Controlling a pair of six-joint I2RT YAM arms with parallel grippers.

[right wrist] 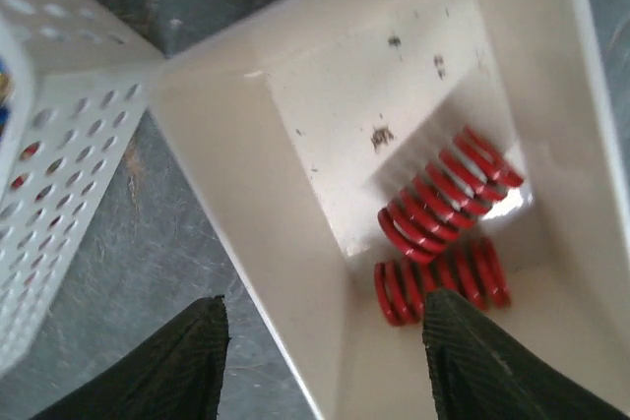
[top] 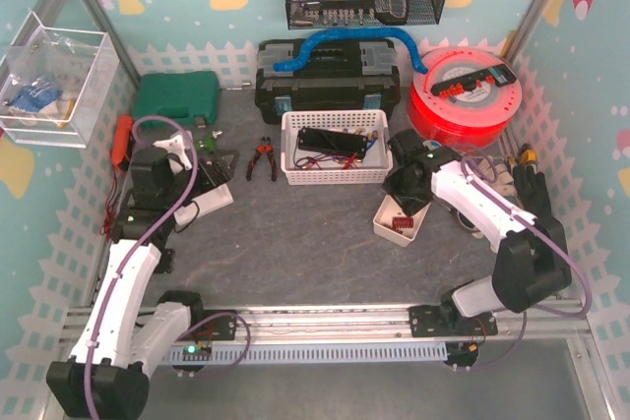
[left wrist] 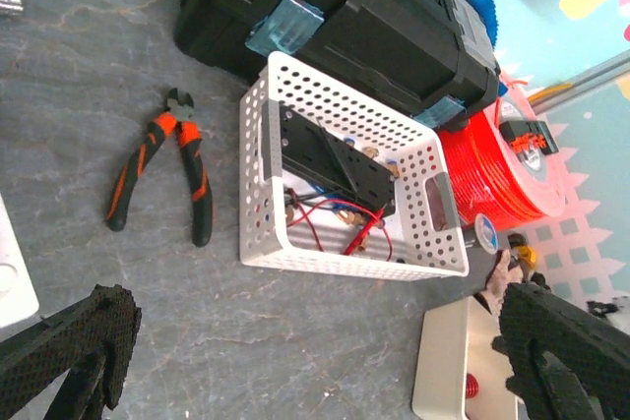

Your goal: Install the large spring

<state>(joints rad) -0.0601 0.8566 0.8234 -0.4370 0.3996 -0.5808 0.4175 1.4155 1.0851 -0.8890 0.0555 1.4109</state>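
Right wrist view has the right pincer (right wrist: 325, 346) part open and empty, hanging above the near rim of the small white bin (right wrist: 325, 76). One finger sits over bare tabletop (right wrist: 148, 272) outside the bin's wall, and the other is over the bin floor. Inside lie two red coil springs, close together at the bin's deep end. The longer spring (right wrist: 448, 194), lying aslant against the inner wall, looks to be the large one the task wants. The shorter spring (right wrist: 440, 277) lies just in front of it, nearest the pincer. From above, the bin stands right of the tabletop's middle, toward the right edge, with one corner just beside the perforated white basket (top: 335, 174). The step in hand is judged to be the pick. To do it well, the pincer should first shift sideways so that both fingers clear the wall and can drop inside the bin. It should then turn so the jaws close across the longer spring's coils rather than along its axis, and reach past the shorter one without nudging it. The bin looks light and may slide or tip if a finger catches its wall. The left pincer (left wrist: 320, 327) is wide open and holds nothing, hanging over the tabletop near the left edge.
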